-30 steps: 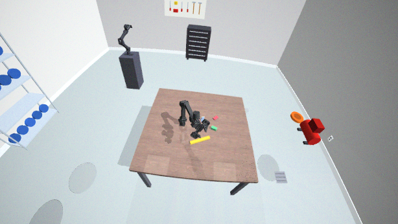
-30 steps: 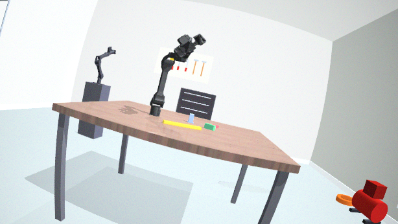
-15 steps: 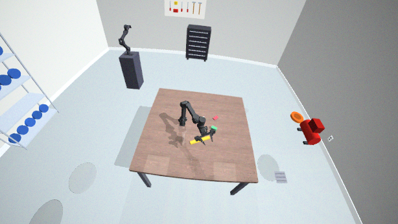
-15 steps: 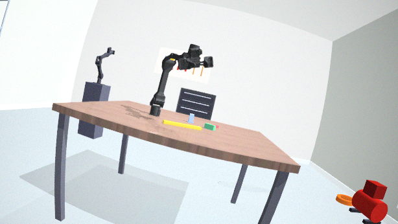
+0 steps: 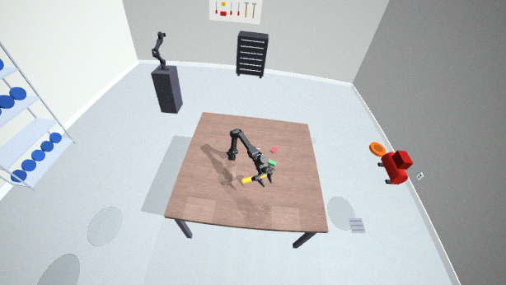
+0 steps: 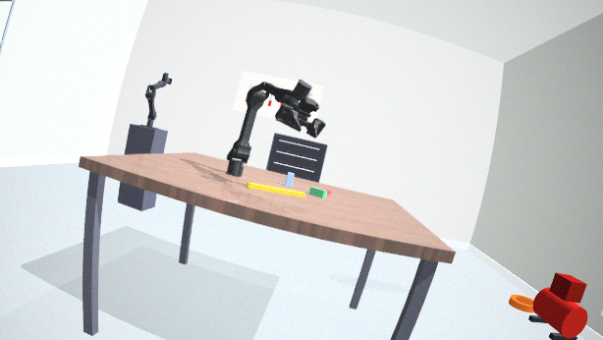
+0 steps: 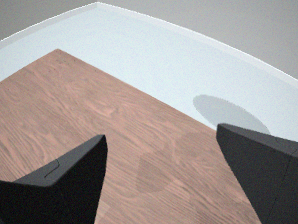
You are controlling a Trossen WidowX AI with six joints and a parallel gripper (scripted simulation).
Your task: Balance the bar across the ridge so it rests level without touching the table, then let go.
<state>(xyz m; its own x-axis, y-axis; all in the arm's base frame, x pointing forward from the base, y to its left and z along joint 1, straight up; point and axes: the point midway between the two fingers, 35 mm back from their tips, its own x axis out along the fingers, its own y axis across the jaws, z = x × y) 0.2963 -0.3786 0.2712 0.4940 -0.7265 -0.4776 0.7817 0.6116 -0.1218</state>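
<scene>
The yellow bar (image 5: 247, 180) (image 6: 276, 190) lies flat on the table (image 5: 305, 173) (image 6: 368, 216) (image 7: 75, 110). In the top view the gripper covers part of it. A small light-blue upright piece (image 6: 290, 180), which looks like the ridge, stands on the table behind the bar, with nothing across it. In the top view the arm mostly hides it. My gripper (image 5: 268, 184) (image 6: 307, 133) (image 7: 162, 136) is open and empty, high above the table. Its fingers point down and outward. The wrist view shows neither bar nor ridge.
A green block (image 5: 272, 163) (image 6: 317, 192) lies on the table just beyond the bar's right end. A flat red piece (image 5: 274, 150) (image 6: 329, 193) lies behind it. The wrist view shows the table's edge and corner, with the floor beyond.
</scene>
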